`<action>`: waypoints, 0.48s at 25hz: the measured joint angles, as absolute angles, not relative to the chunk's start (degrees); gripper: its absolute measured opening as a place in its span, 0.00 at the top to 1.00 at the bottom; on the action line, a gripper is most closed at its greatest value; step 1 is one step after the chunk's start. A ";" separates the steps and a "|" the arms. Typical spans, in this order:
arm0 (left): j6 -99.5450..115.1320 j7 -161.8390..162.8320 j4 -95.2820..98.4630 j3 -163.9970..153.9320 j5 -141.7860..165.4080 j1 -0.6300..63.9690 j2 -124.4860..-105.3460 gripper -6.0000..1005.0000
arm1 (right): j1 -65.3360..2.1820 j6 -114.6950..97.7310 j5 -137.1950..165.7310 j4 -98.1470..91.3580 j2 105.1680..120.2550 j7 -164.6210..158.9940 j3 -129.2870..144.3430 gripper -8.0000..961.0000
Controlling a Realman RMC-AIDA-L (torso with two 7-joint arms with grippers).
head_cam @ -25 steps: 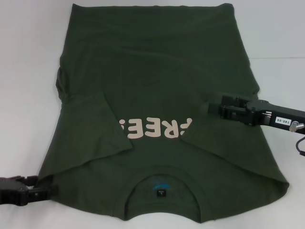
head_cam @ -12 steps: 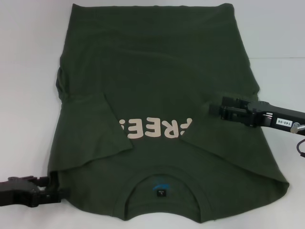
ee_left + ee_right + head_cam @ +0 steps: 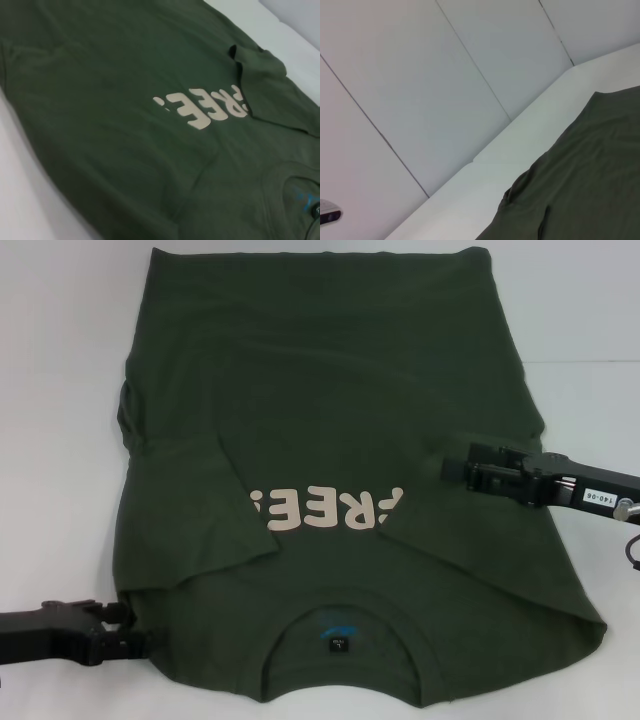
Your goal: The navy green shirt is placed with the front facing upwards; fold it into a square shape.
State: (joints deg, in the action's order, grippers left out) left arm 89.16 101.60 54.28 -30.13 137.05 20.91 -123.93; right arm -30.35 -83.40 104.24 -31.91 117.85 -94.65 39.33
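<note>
The navy green shirt lies spread on the white table, front side up, neck end toward the robot and hem end at the far edge. Both sleeves are folded in over the chest, so the cream lettering shows only in part, each end covered by a flap of green cloth. The round collar sits at the near edge, and the small blue-marked tag shows inside it.

Down at the near left corner, the left gripper is low at the table, its tip right at the edge of the cloth by the shoulder. Whether it has pinched any fabric, I cannot tell; the fingers are dark against dark cloth. From that gripper, the collar lies off to its right and the lettering farther out and to the right.

The left wrist view looks along the shirt: lettering in mid-frame, one folded-in sleeve beyond it, the collar off to one corner.

On the other side, the right gripper reaches in from the right, over the folded right sleeve, with the lettering just beyond its tip, toward the left. How far its fingers are parted I cannot tell, but it has no cloth.

The right wrist view shows only a shirt edge, a strip of table and a pale panelled wall behind.
</note>
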 joint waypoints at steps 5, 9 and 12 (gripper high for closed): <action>89.25 101.62 53.93 -30.61 137.30 21.57 -123.92 0.14 | -30.26 -83.41 104.24 -31.91 117.88 -94.51 39.18 0.07; 88.99 102.10 53.88 -31.23 137.32 21.62 -123.92 0.15 | -30.22 -83.46 104.23 -31.90 117.94 -94.53 39.11 0.07; 88.63 102.85 53.96 -31.26 137.34 21.67 -123.91 0.16 | -30.23 -83.80 104.24 -31.91 117.93 -94.60 38.96 0.07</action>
